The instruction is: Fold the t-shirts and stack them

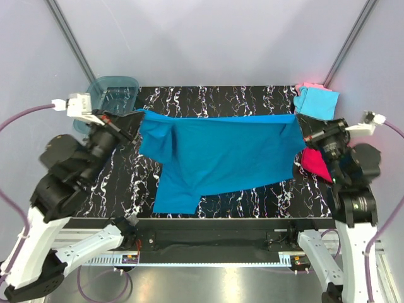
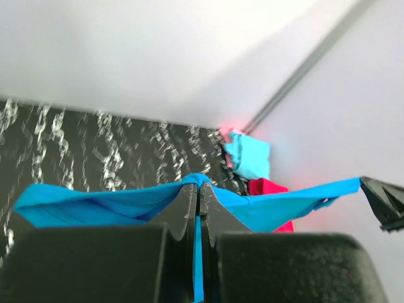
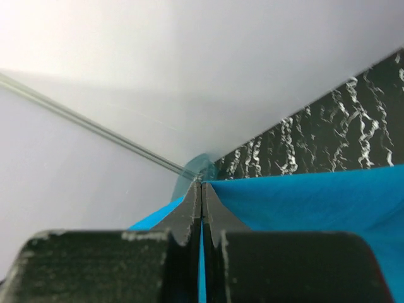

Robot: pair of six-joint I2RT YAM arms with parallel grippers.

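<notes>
Both jaws pinch teal shirt [image 1: 221,154] edge, 9 & 3 o'clock; I'd pull evenly, lay flat on surface [image 1: 252,101].

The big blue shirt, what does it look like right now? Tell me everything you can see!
The big blue shirt is soft, plain teal-blue cloth with short sleeves. It is spread wide between the two grippers. The left gripper pinches one top corner and the right gripper pinches the other, both shut on the cloth. Its top edge makes a nearly straight line. The lower part drapes onto the black marbled table, with one sleeve sticking out at the near left. A few soft folds show.
</notes>
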